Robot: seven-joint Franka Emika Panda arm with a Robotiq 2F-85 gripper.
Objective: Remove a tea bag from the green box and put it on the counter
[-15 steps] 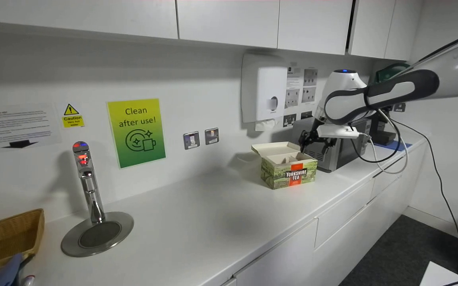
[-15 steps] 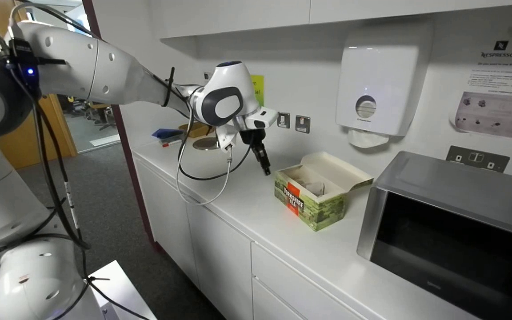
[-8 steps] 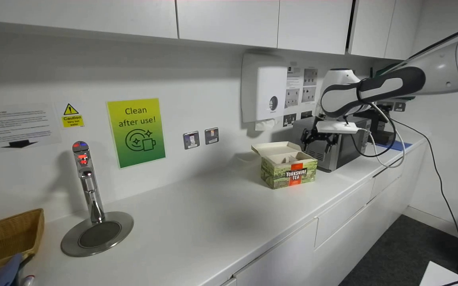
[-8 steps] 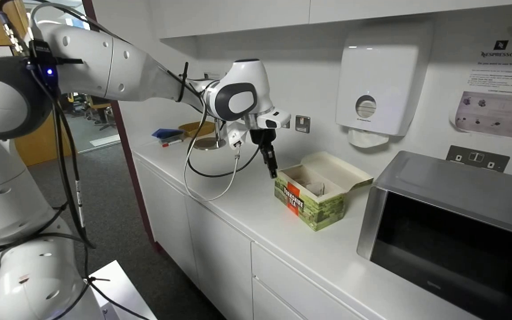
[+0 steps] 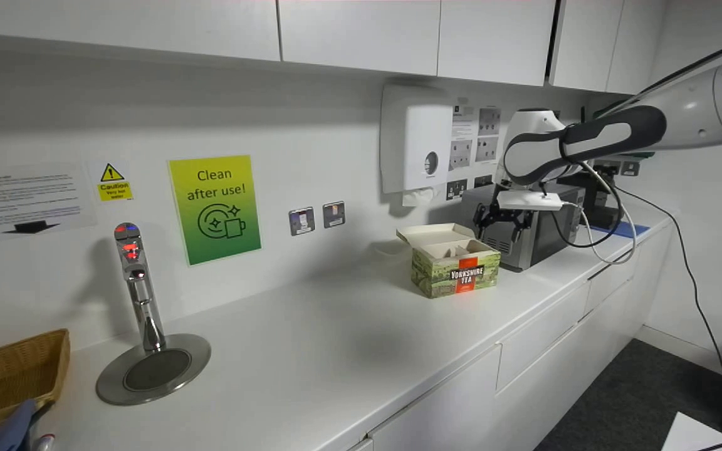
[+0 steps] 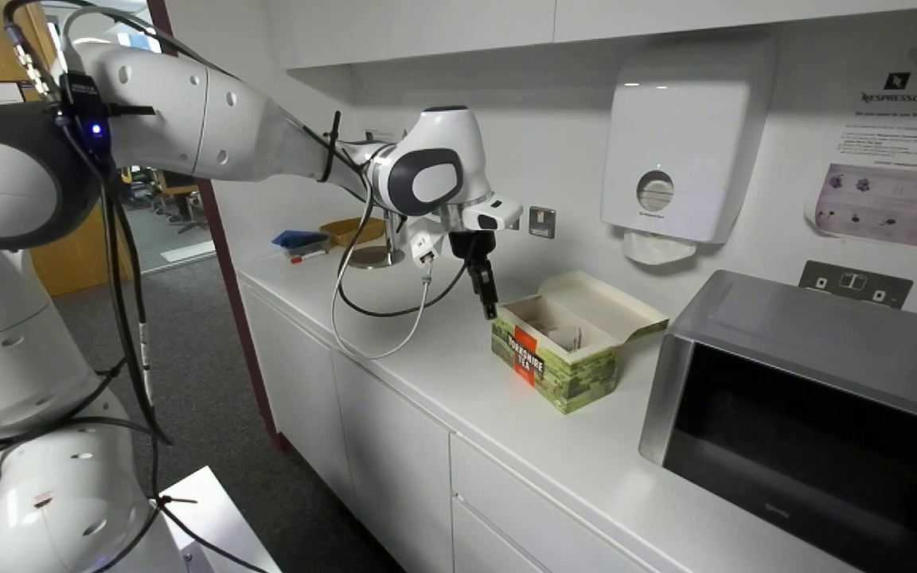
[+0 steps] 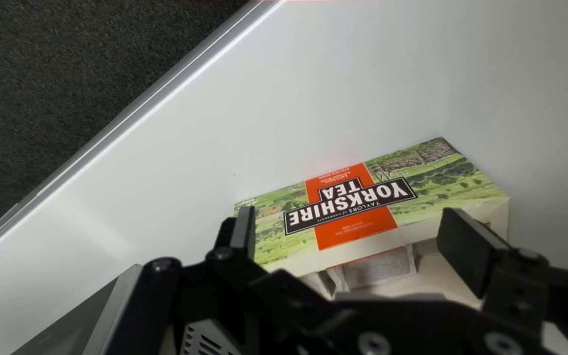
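Black fingers (image 7: 466, 251) form the claw (image 7: 350, 229), their tips spread wide apart; in the wrist view, the printed front of the green box (image 7: 348, 212) shows between them. In both exterior views the claw points downward near the open top of the box; the two do not touch. What appears to be a greyish tea bag (image 7: 377, 268) shows just inside the printed front. The box stands upright on the white tabletop (image 5: 311, 351), its cream lid (image 6: 602, 306) tilted back toward the wall (image 6: 538, 151). Farther out, a grey microwave (image 6: 809, 422) stands near the box, and a white paper-towel dispenser (image 6: 685, 143) hangs on the wall above. Well apart from the box, a chrome tap (image 5: 141, 288) rises from a round metal plate (image 5: 198, 364), with a wicker basket (image 5: 16, 363) near it and a yellow-green poster (image 5: 215, 210) on the wall.
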